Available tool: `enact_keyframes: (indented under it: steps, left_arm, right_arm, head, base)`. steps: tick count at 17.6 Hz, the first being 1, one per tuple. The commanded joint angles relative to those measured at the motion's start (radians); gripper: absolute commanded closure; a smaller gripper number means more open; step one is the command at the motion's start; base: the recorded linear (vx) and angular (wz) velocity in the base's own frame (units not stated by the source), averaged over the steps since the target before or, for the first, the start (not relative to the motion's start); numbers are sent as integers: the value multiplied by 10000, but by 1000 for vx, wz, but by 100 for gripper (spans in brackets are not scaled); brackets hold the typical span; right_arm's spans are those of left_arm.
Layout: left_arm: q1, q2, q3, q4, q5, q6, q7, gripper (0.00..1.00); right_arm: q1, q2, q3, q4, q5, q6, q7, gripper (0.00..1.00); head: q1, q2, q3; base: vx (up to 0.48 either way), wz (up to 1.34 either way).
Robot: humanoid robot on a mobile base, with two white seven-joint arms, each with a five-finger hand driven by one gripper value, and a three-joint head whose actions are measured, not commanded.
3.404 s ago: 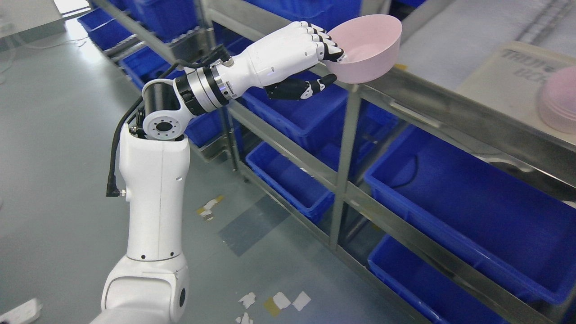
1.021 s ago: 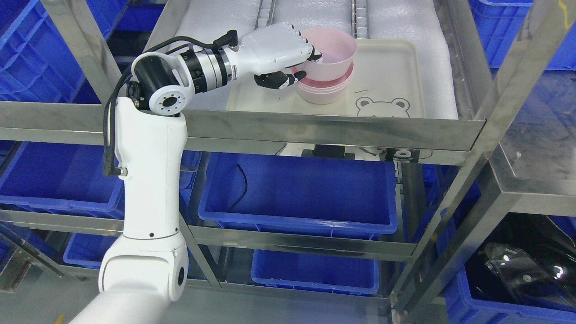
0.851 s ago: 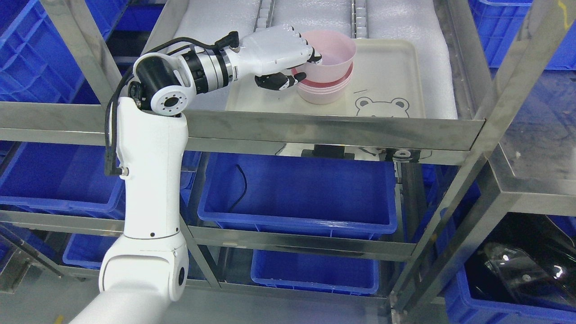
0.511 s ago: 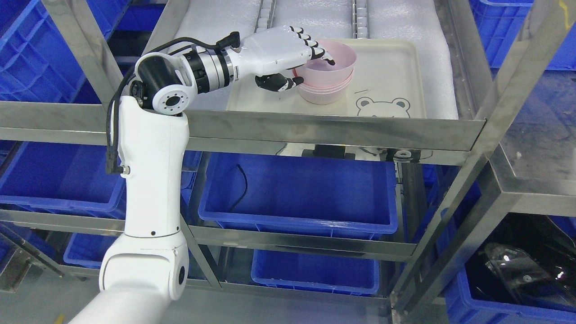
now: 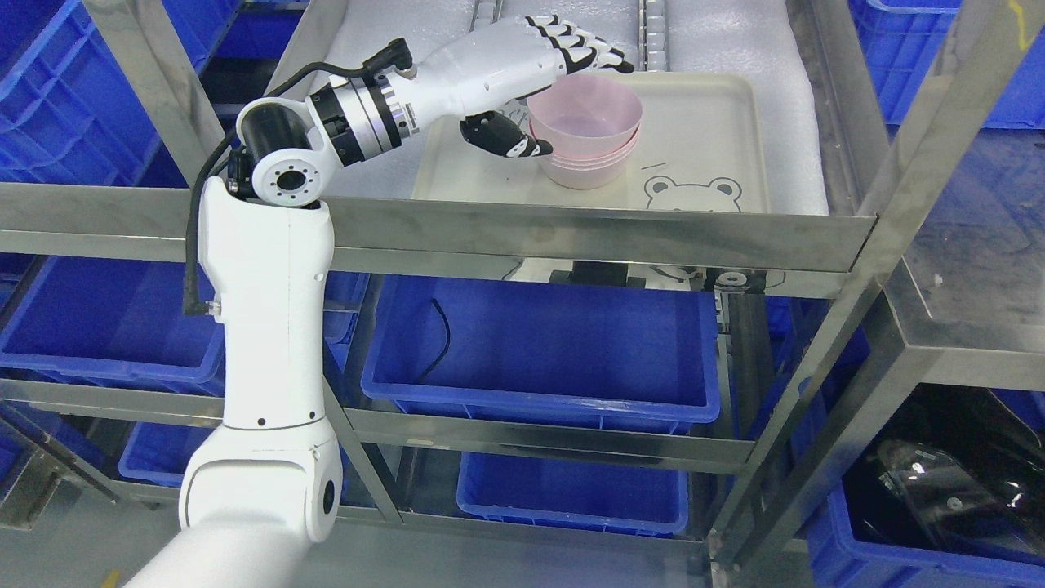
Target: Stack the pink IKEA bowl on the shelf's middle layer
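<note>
Basically done: pink plastic bowl (image 5: 584, 114) sits nested atop the pink bowl stack (image 5: 589, 162) on the cream tray (image 5: 718, 131), just below the left hand (image 5: 522, 69)'s outstretched fingers (image 5: 588, 53), spread, holding nothing; only retracting left.

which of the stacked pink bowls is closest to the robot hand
The top pink bowl of the stack on the cream tray; the open left robot hand hovers at its rim, the others nested beneath.
</note>
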Motion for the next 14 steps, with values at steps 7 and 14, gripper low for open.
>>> enact_keyframes:
  steps: [7, 14]
  left_arm:
    - [3171, 169, -4955, -445, 3793, 6, 1478, 12]
    - [7543, 169, -4671, 106, 3839, 6, 1462, 6]
  right_arm:
    - [230, -175, 0, -175, 0, -3, 2, 0]
    - [230, -175, 0, -175, 0, -3, 2, 0]
  head:
    - [0, 0, 0]
    - [0, 0, 0]
  base:
    - [-52, 27]
    - [-50, -37]
